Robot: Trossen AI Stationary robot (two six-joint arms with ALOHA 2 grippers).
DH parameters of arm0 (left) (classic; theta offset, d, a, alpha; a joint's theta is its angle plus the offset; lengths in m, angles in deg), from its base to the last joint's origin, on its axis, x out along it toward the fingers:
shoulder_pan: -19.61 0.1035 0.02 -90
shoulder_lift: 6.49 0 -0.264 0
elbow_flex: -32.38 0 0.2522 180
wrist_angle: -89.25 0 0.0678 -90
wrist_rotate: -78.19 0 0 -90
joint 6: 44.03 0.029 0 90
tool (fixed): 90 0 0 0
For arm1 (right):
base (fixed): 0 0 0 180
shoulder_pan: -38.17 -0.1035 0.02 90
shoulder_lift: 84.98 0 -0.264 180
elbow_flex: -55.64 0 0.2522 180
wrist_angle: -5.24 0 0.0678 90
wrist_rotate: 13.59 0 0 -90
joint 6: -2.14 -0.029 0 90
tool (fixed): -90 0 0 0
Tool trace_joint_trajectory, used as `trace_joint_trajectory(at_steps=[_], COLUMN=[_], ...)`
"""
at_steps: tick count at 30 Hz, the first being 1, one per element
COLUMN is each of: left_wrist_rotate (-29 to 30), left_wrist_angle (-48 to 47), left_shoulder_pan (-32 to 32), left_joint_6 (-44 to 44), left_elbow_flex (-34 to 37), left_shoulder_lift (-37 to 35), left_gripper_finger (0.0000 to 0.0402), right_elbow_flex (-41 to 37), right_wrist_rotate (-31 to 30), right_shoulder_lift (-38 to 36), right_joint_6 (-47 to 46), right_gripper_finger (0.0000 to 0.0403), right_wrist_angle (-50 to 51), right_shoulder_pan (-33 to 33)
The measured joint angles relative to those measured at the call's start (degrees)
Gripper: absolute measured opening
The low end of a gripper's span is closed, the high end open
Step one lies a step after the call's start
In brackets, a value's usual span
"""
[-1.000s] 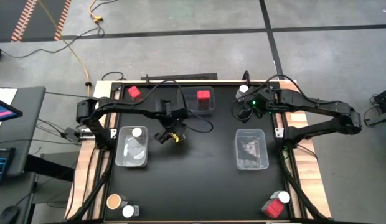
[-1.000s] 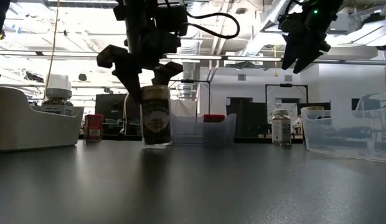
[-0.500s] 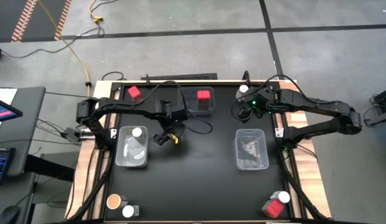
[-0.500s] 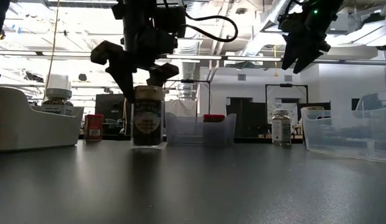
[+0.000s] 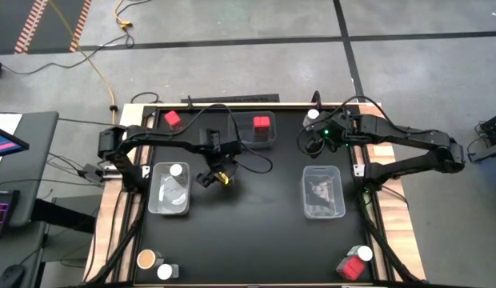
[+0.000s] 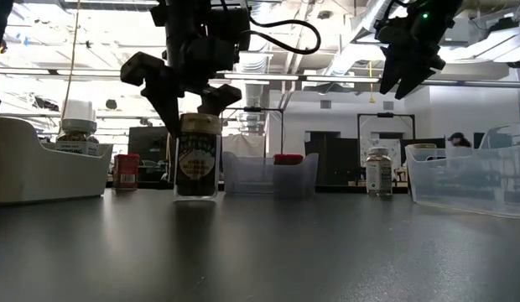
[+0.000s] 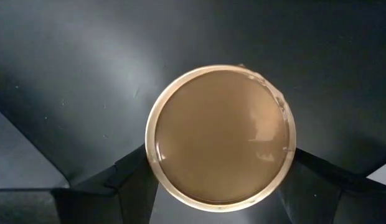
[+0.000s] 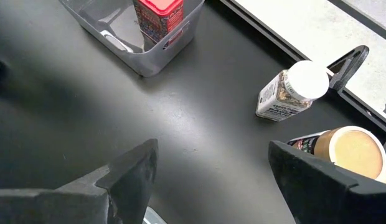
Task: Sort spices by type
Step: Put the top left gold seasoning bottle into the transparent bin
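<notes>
Tan-lidded and round, a glass spice jar (image 6: 197, 156) stands upright on the black tabletop (image 5: 248, 232), left of centre, between the left clear plastic bin (image 5: 170, 190) and the table's middle. The left gripper (image 6: 191, 101) hangs directly over it, its two dark fingers (image 7: 127, 177) flanking the lid on either side. In the left wrist view the fingers sit right against the lid's rim, but whether they are pinching the jar or merely bracketing it I cannot tell.

The right gripper (image 6: 408, 80) hovers high above the back right part of the table, its jaws spread and holding nothing. Below it, in the right wrist view, a white-capped round jar (image 8: 291, 92) stands near the table's back edge, and another tan-lidded jar (image 8: 342, 151) sits just beside it.

The left bin holds a white-capped jar (image 5: 177, 170). A second clear bin (image 5: 258, 132) at the back centre holds a red square-topped container (image 5: 262, 123), and another red container (image 5: 172, 119) stands loose near the back left corner. The right clear bin (image 5: 322, 192) has pale patches that are too unclear to name.

At the front left corner sit a tan-lidded jar (image 5: 146, 258) and a white-capped jar (image 5: 164, 271) close together. At the front right corner, a red container (image 5: 349, 268) and a white-capped jar (image 5: 364, 254) are touching or nearly so.
</notes>
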Motion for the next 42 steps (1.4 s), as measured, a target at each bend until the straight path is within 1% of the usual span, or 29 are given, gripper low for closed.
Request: trace_joint_trajectory(at_steps=[7,12,18,21,28,31,34,39,42], left_wrist_rotate=[0.5,2.5,2.7,2.7,3.0,5.2,7.3,7.3,6.5], left_wrist_angle=[0.0,0.0,0.0,-0.1,0.1,0.1,-0.2,-2.0,-3.8], left_shoulder_pan=[0.0,0.0,0.0,0.0,0.0,0.0,0.1,0.2,0.1], left_joint_6=[0.0,-0.3,-1.2,-1.6,0.3,1.0,-1.2,-6.2,-9.8], left_elbow_flex=[0.0,0.0,0.0,0.0,0.0,0.0,-0.4,-3.0,-4.4], left_shoulder_lift=[0.0,0.0,0.0,0.0,-0.2,-0.2,-0.4,-0.9,-1.1], left_gripper_finger=[0.0274,0.0274,0.0274,0.0285,0.0331,0.0336,0.0335,0.0335,0.0334], right_elbow_flex=[0.0,0.0,0.0,0.0,0.0,0.0,0.0,0.0,0.0], right_wrist_rotate=[0.0,0.0,0.0,0.0,0.0,0.0,0.2,1.6,1.9], right_shoulder_lift=[0.0,0.0,0.0,0.0,0.0,0.2,0.7,1.4,1.8], right_joint_6=[0.0,0.0,0.0,0.0,-0.1,-0.1,-0.1,0.8,4.1], right_gripper_finger=[0.0333,0.0333,0.0333,0.0333,0.0333,0.0333,0.0333,0.0333,0.0333], right_wrist_angle=[0.0,0.0,0.0,0.0,0.0,-0.2,-1.1,-3.2,-4.6], right_shoulder_pan=[0.0,0.0,0.0,0.0,0.0,0.0,-0.1,-0.5,-1.6])
